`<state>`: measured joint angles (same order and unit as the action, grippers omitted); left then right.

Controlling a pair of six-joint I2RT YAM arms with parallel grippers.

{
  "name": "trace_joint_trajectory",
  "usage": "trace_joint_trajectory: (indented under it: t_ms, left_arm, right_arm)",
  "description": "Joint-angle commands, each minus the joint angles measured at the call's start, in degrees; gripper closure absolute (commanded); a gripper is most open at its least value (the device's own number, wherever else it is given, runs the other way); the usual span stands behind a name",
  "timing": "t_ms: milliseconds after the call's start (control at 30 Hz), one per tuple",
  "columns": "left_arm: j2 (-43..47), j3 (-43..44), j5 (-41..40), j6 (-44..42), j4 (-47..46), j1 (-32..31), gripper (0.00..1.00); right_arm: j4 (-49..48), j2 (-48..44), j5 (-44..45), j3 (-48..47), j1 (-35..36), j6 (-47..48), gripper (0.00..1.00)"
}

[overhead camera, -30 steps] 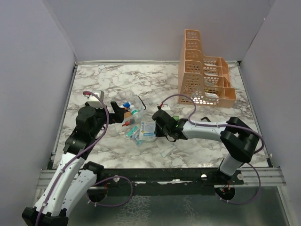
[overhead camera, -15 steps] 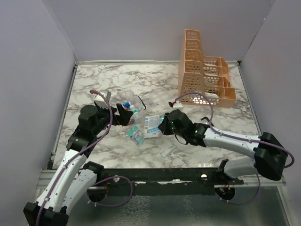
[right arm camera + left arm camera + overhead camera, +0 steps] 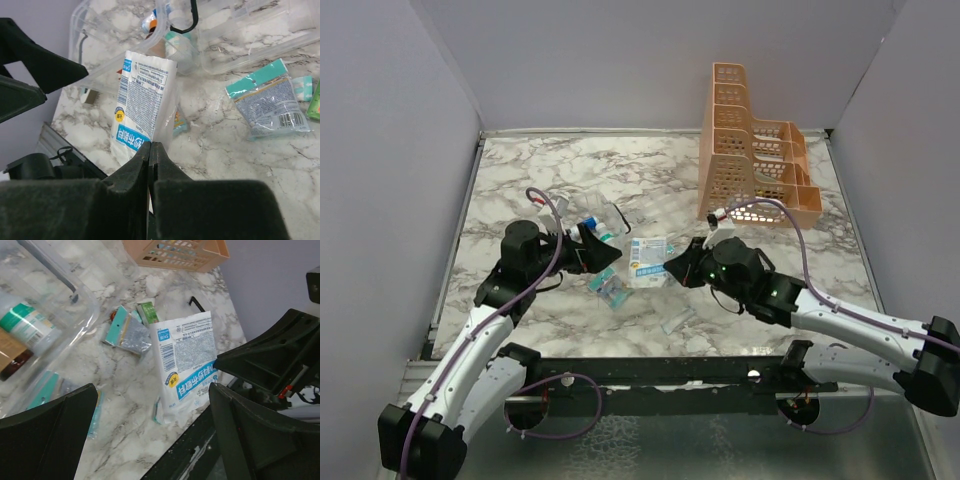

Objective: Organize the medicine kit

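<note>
Lavender walls (image 3: 620,60) enclose a marble table (image 3: 650,170).

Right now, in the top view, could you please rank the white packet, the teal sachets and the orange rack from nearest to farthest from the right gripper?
1. The white packet, pinched in the right gripper.
2. The teal sachets, lying just to its left.
3. The orange rack, back right corner, farthest.

One orange rack (image 3: 750,170) stands on the worktop. There are at least two clear plastic containers (image 3: 85,310), and at least two bottles (image 3: 22,320) show through the wall of one. There is one white-and-blue pouch (image 3: 648,262). At least two teal-topped sachets (image 3: 265,100) can be seen, though their full number cannot be told. There is also one green sachet (image 3: 148,313) and one clear packet (image 3: 676,320).
</note>
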<state>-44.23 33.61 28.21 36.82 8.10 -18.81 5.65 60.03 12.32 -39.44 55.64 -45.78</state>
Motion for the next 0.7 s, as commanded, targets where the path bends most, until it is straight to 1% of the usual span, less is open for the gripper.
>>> trace_joint_trajectory:
  t_ms: [0, 133, 200, 267, 367, 500, 567, 667]
  left_arm:
    - [-0.32, 0.04, 8.83, 9.4, -6.96, 0.13, 0.03]
    - [-0.98, -1.05, 13.18, 14.72, -11.71, 0.15, 0.03]
    - [-1.29, -1.64, 14.62, 16.41, -13.29, 0.14, 0.06]
    - [-1.45, -2.03, 15.32, 17.32, -14.25, 0.15, 0.09]
    - [-1.52, -2.26, 16.1, 17.69, -15.26, 0.07, 0.19]
    - [-1.4, -3.05, 16.69, 19.94, -18.89, 0.06, 0.34]
    - [-1.47, -3.32, 16.3, 22.05, -21.97, 0.01, 0.48]
    - [-1.2, -2.63, 15.0, 22.31, -23.35, 0.0, 0.73]
  right_arm:
    - [-5.42, -3.76, -4.19, 1.51, -0.19, 0.21, 0.99]
    - [-8.45, -5.39, -8.0, 1.94, -0.18, 0.33, 0.99]
    - [-10.12, -5.69, -9.78, 1.94, -0.19, 0.17, 0.99]
    - [-11.88, -5.39, -11.47, 1.84, -0.13, 0.07, 0.99]
    - [-13.84, -4.3, -13.74, 1.24, -0.18, -0.2, 0.99]
    - [-16.3, -2.81, -15.65, 0.72, -0.18, -0.66, 0.99]
    - [-17.47, -2.38, -16.0, 0.92, -0.18, -0.84, 0.99]
    - [-17.87, -1.89, -15.22, 0.92, -0.18, -0.85, 0.99]
